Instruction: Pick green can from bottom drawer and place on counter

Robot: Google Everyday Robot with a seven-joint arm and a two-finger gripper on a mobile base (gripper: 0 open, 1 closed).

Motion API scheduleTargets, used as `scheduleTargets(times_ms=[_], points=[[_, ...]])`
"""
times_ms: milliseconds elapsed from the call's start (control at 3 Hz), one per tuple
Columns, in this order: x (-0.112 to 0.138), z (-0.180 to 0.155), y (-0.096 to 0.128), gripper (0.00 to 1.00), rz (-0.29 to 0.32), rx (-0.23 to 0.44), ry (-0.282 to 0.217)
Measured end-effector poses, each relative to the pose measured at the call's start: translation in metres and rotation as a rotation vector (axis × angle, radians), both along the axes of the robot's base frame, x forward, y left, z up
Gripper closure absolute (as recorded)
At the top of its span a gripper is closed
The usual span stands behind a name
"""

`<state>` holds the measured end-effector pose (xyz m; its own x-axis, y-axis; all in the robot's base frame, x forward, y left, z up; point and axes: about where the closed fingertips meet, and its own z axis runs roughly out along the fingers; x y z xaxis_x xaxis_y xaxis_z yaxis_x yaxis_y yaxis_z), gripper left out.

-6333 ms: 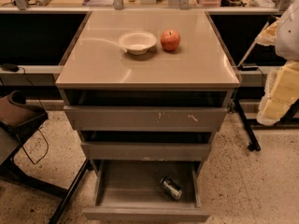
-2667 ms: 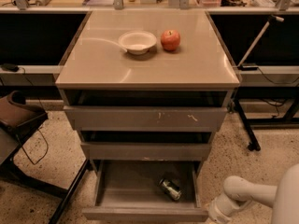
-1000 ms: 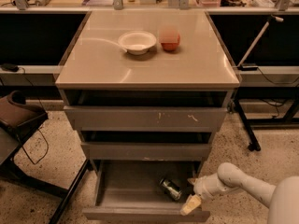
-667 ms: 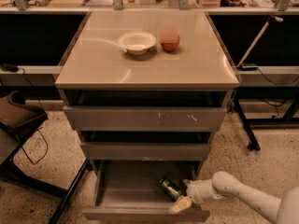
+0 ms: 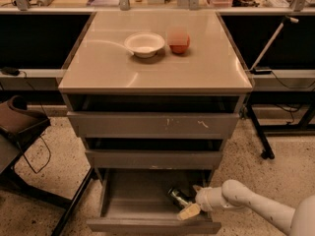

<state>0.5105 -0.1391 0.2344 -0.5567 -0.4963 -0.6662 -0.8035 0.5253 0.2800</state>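
Note:
The green can (image 5: 177, 196) lies on its side in the open bottom drawer (image 5: 147, 225), right of the middle. My gripper (image 5: 187, 201) reaches into the drawer from the right and sits right at the can. It is open, with one cream finger (image 5: 188, 212) in front of the can and the other behind it. The white arm (image 5: 246, 200) comes in from the lower right corner. The counter (image 5: 157, 65) is the glossy beige top of the cabinet.
A white bowl (image 5: 144, 44) and a red apple (image 5: 179, 45) stand near the middle of the counter. The two upper drawers (image 5: 152, 124) are partly pulled out. A dark chair (image 5: 19, 127) stands left, and a black stand leg (image 5: 258, 136) right.
The arm came in from the lower right and the gripper moved left into the bottom drawer, up to the can. The can has not moved.

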Motion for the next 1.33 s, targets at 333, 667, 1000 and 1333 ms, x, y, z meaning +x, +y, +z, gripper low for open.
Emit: scheduleTargets(times_ms=[333, 667, 1000, 1333], points=[[0.008, -0.004, 0.009, 0.00, -0.046, -0.013, -0.038], [0.012, -0.017, 0.055, 0.00, -0.105, -0.008, -0.042], [0.029, -0.018, 0.050, 0.00, -0.168, -0.029, -0.087], [0.032, -0.028, 0.065, 0.00, -0.182, -0.021, -0.067]])
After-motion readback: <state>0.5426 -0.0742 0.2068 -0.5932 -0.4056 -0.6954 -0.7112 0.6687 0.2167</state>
